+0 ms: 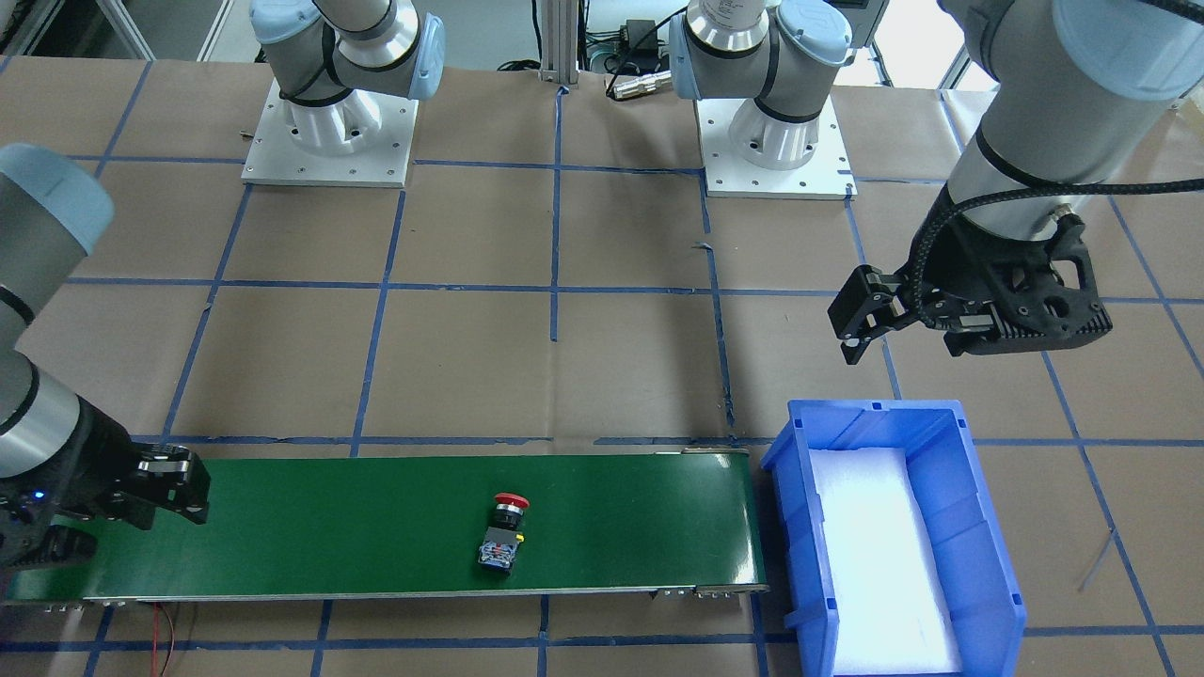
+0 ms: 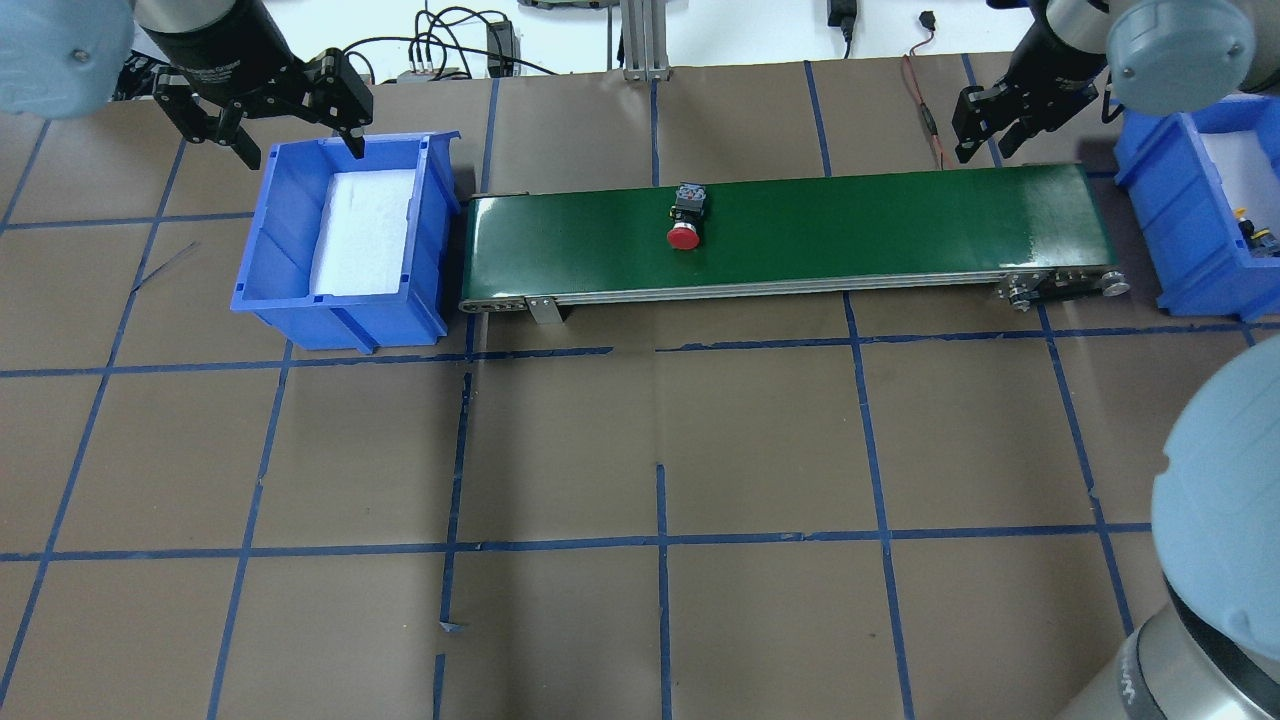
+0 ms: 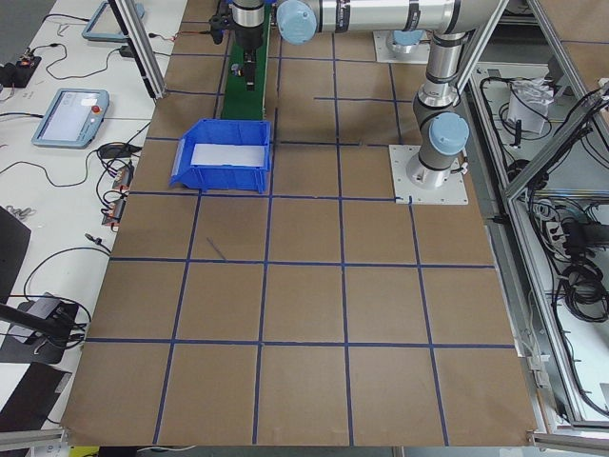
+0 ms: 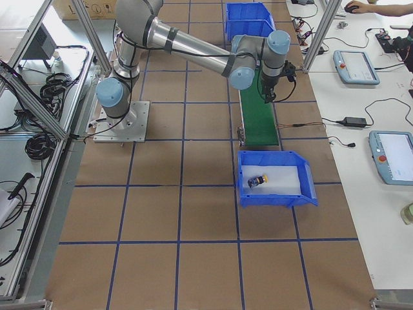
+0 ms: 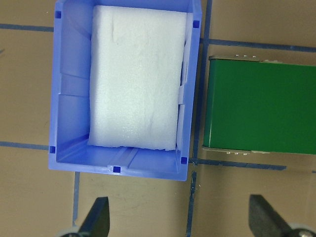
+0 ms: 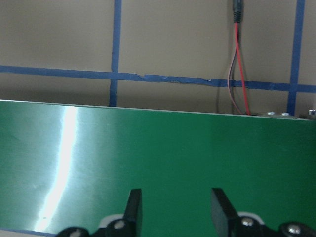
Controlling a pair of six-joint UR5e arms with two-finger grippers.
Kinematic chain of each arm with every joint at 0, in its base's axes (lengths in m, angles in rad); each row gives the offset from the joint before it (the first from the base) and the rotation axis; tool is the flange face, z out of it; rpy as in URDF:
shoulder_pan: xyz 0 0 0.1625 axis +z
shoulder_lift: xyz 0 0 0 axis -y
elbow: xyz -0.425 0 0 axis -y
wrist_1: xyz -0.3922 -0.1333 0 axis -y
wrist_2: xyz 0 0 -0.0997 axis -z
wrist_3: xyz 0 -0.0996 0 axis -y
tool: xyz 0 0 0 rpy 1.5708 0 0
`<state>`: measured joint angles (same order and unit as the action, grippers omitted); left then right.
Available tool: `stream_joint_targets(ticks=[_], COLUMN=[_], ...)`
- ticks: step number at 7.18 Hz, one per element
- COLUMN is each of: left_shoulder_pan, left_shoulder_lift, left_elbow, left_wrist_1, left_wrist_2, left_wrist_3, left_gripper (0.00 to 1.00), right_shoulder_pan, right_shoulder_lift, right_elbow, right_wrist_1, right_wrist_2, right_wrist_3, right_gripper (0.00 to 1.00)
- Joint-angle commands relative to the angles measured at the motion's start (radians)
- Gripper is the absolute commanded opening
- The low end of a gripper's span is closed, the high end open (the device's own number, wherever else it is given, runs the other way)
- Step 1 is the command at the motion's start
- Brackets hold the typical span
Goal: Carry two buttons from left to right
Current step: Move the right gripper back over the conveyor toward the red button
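The red button (image 2: 684,226) lies on its side near the middle of the green conveyor belt (image 2: 860,220), also seen from the front as the red button (image 1: 505,536). A yellow button (image 4: 258,180) rests on white foam in the right blue bin (image 4: 303,187). My left gripper (image 2: 300,142) hangs open over the far rim of the left blue bin (image 2: 340,320), which holds only white foam (image 5: 136,79). My right gripper (image 2: 985,135) is open above the belt's right end, with nothing between its fingers (image 6: 133,207).
A red and black wire (image 2: 925,110) runs along the table behind the belt's right end. Both arm bases (image 1: 329,141) stand on white plates at the robot's side. A person's hand (image 4: 364,8) and tablets sit on a side bench beyond the table.
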<state>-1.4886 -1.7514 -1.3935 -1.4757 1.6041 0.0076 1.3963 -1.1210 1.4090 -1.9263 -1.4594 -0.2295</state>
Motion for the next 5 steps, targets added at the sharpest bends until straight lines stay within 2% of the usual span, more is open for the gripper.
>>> stream_joint_targets(ticks=[1, 2, 3, 5], left_shoulder_pan=[0.002, 0.002, 0.002, 0.002], left_shoulder_lift=[0.007, 0.006, 0.003, 0.001], left_elbow=[-0.005, -0.004, -0.002, -0.002], left_wrist_1=[0.0, 0.0, 0.0, 0.0], left_wrist_2=[0.002, 0.002, 0.002, 0.002], left_wrist_3=[0.003, 0.003, 0.003, 0.003], left_gripper=[1.0, 1.0, 1.0, 1.0], right_shoulder_pan=[0.106, 0.154, 0.189, 0.233], right_shoulder_lift=[0.006, 0.01, 0.016, 0.036], right_elbow=[-0.001, 0.001, -0.001, -0.004], right_wrist_1=[-0.006, -0.035, -0.04, -0.042], right_wrist_2=[-0.016, -0.035, -0.092, -0.101], right_wrist_3=[0.198, 0.263, 0.309, 0.398], right_gripper=[0.57, 0.57, 0.57, 0.57])
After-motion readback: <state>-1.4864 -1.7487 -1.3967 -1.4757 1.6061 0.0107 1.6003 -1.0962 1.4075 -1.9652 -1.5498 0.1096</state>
